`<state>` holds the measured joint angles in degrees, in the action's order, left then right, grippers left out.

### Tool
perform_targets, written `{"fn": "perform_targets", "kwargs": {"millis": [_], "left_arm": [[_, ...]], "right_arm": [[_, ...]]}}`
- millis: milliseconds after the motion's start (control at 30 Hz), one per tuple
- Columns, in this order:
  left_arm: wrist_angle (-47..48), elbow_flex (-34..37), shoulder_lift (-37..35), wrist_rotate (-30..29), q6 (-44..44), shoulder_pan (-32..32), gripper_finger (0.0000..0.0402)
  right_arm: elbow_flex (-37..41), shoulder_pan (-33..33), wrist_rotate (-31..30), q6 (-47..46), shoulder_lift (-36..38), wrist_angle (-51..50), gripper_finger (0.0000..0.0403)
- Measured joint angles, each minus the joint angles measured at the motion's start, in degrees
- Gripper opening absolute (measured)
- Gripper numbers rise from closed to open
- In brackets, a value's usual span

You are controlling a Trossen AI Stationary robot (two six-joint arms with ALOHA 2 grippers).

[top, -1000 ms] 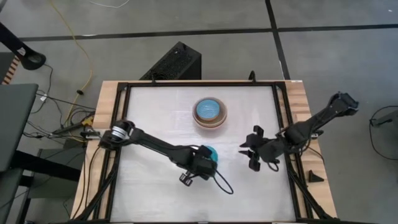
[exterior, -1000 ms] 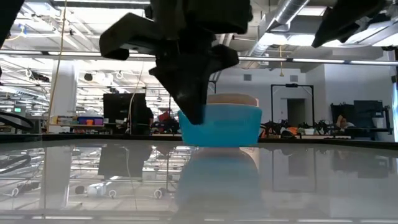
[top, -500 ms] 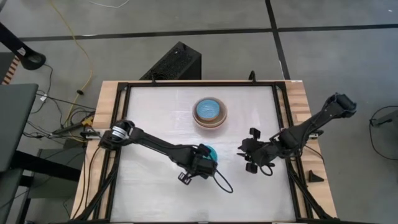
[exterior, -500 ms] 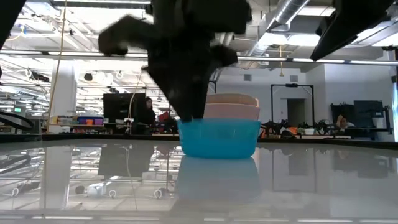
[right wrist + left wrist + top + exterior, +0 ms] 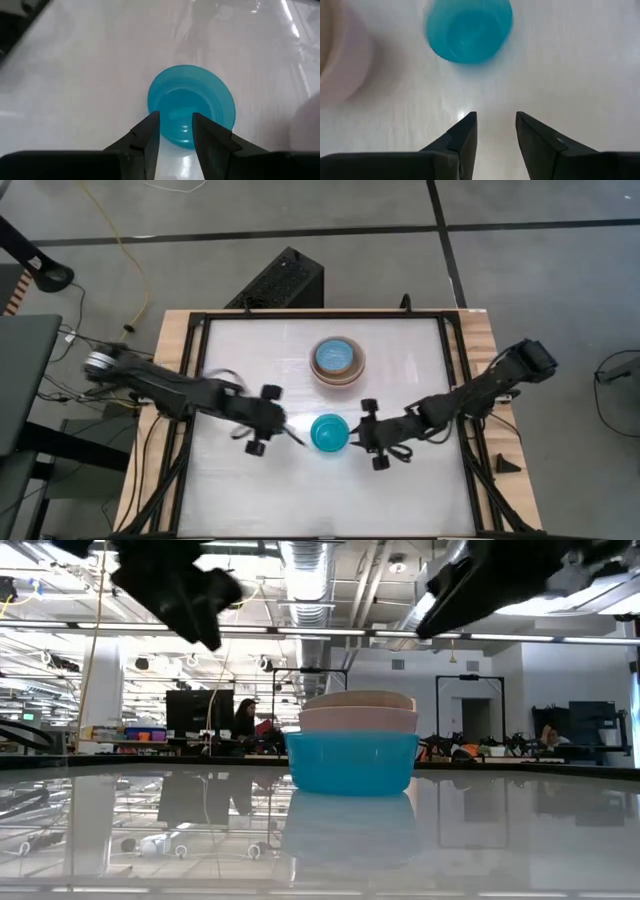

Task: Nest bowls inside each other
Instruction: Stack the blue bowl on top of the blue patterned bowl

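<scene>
A cyan-blue bowl (image 5: 327,432) stands mouth up on its base on the white table, near the middle. It also shows in the low view (image 5: 352,762) and in both wrist views (image 5: 468,30) (image 5: 192,107). Behind it stands a stack of bowls (image 5: 337,361) with a light blue bowl (image 5: 335,356) on top. Its cream and salmon walls (image 5: 357,710) show in the low view. My left gripper (image 5: 293,433) (image 5: 496,120) is open, just left of the cyan bowl. My right gripper (image 5: 357,434) (image 5: 175,130) is open, just right of it and raised above the table.
A black frame (image 5: 320,314) runs round the white table top, with wooden strips (image 5: 482,340) outside it. There is bare table in front of the cyan bowl and to both sides of the stack. The room beyond shows benches and a person far off (image 5: 243,720).
My left gripper has set the cyan bowl down on the table, let go of it, and drawn back up and toward the table's left edge. My right gripper has moved left toward the bowl, sinking a little and rolling. The bowl stays where it was put.
</scene>
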<state>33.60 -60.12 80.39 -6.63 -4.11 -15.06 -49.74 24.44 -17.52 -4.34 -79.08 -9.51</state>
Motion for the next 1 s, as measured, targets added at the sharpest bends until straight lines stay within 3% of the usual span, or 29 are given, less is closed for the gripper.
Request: {"fn": "perform_targets", "kwargs": {"millis": [200, 400, 533, 733, 1000], "left_arm": [[-30.57, 28.81, -24.72, -0.62, 8.85, -0.54, 0.0126], [-47.37, 47.1, -41.47, -6.11, 11.95, -1.28, 0.0126], [-48.26, 52.68, -47.84, -11.34, 14.47, -1.25, 0.0126], [-51.54, 59.04, -51.1, -12.72, 15.09, -1.23, 0.0126], [-48.38, 59.48, -52.09, -13.24, 14.84, -1.25, 0.0126]], "right_arm": [[-3.65, -2.13, 3.57, 7.49, -8.32, 0.63, 0.0146], [-11.0, -4.12, 10.23, 8.32, -15.74, -5.76, 0.0146], [-16.97, -3.94, 10.23, 10.5, -19.97, -13.96, 0.0146], [-24.28, -3.69, 10.2, 10.7, -26.68, -23.06, 0.0146], [-28.69, -3.71, 9.64, 11.43, -33.09, -26.53, 0.0145]]}}
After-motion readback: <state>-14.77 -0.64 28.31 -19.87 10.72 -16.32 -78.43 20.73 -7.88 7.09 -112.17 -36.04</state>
